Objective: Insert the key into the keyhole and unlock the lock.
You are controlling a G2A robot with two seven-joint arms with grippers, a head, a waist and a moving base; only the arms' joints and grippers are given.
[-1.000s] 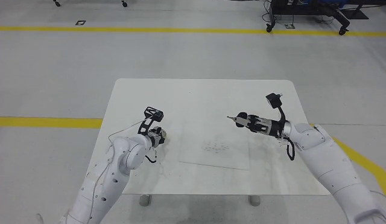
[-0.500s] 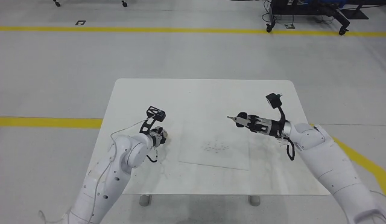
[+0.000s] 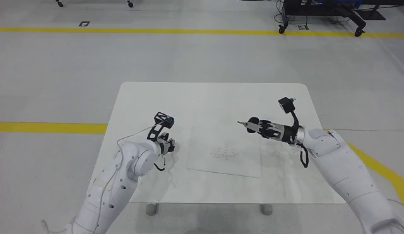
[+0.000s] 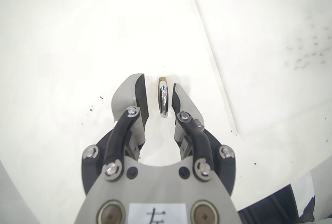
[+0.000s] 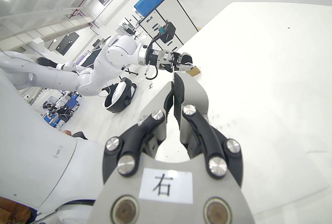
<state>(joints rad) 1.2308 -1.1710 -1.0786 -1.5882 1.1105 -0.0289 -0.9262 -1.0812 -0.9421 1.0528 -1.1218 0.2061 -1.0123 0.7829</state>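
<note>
While the left gripper [image 4: 158,83] holds its fingers [image 4: 141,96] apart on either side of the lock [image 4: 163,101], the lock sits on the white table [image 3: 208,98]. Well apart, the right gripper [image 5: 174,87] is clamped on the key [image 3: 240,123]. A thin sheet [image 3: 243,164] with dark specks [image 3: 226,152] lies flat between them

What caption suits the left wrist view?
Open left gripper straddling a brass padlock with silver shackle on the white table.
</note>
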